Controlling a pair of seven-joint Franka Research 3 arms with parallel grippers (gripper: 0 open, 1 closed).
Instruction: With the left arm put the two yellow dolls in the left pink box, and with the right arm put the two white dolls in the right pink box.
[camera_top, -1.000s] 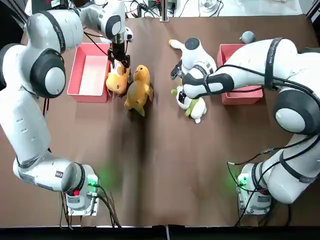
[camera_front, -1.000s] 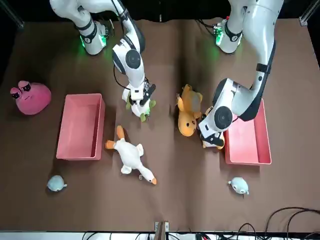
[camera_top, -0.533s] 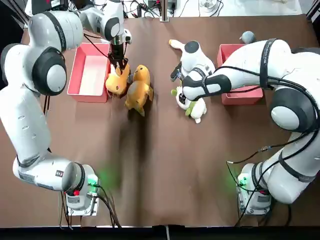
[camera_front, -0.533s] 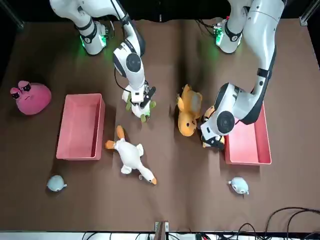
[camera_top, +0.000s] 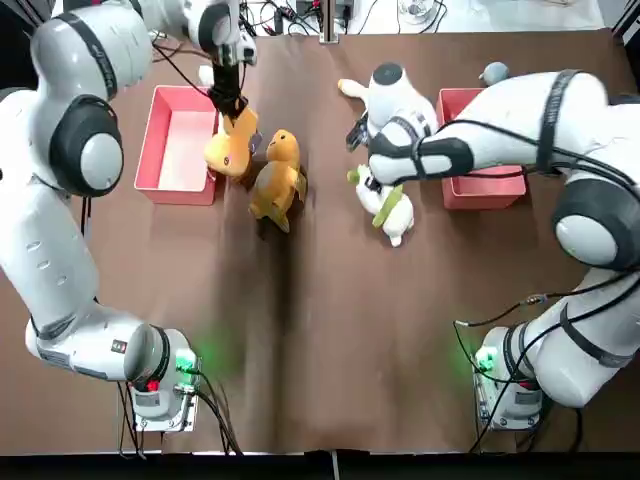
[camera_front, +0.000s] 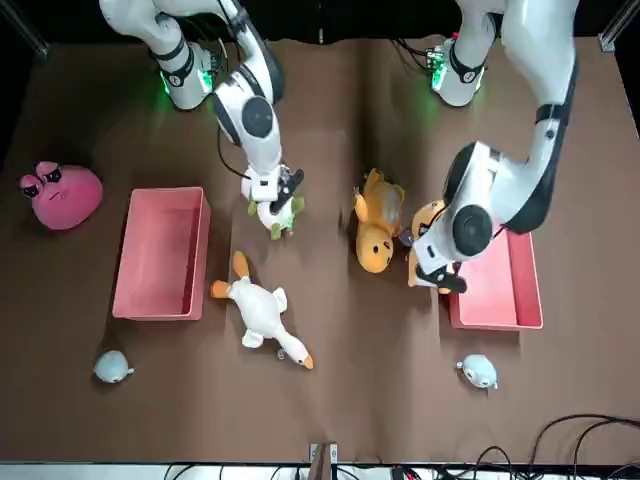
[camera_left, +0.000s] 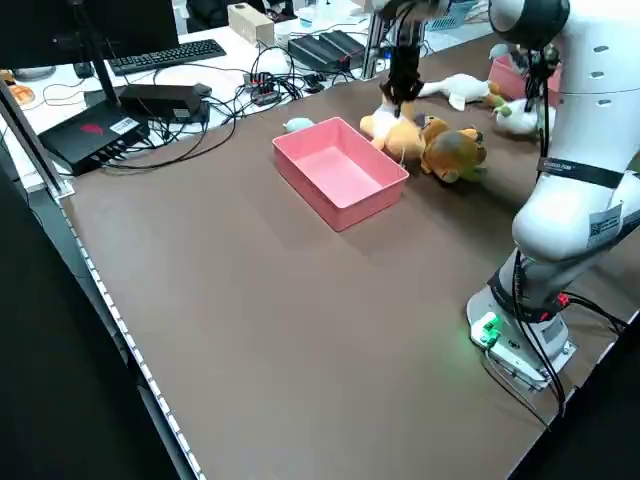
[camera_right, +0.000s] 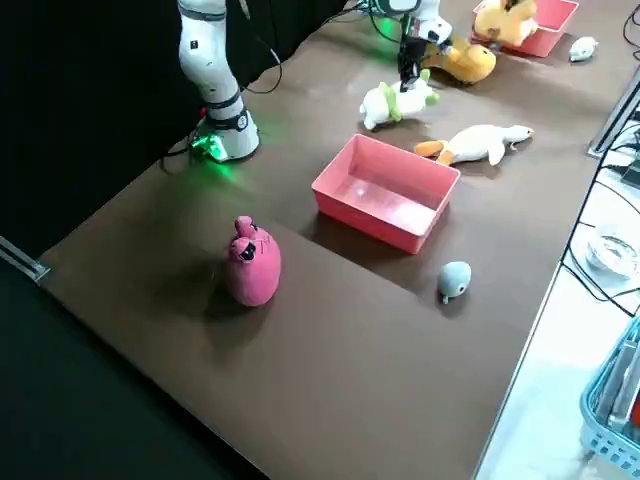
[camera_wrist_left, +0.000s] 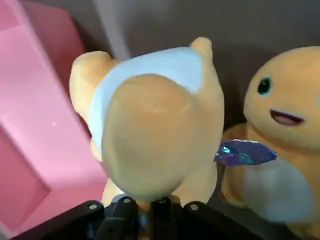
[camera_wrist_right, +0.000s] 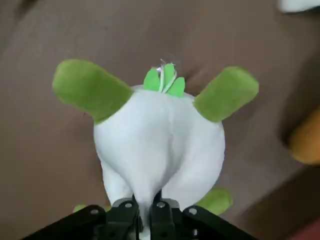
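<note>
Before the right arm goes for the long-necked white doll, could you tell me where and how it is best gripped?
Probably the body, from above, fingers across it between the wings: it lies flat, stretched out, and the neck looks slimmer.

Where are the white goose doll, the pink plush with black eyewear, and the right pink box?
White goose doll (camera_front: 262, 308): front view, on its white body.
Pink plush with black eyewear (camera_right: 255, 275): right side view, on its body.
Right pink box (camera_front: 126, 256): front view, on its side wall.
</note>
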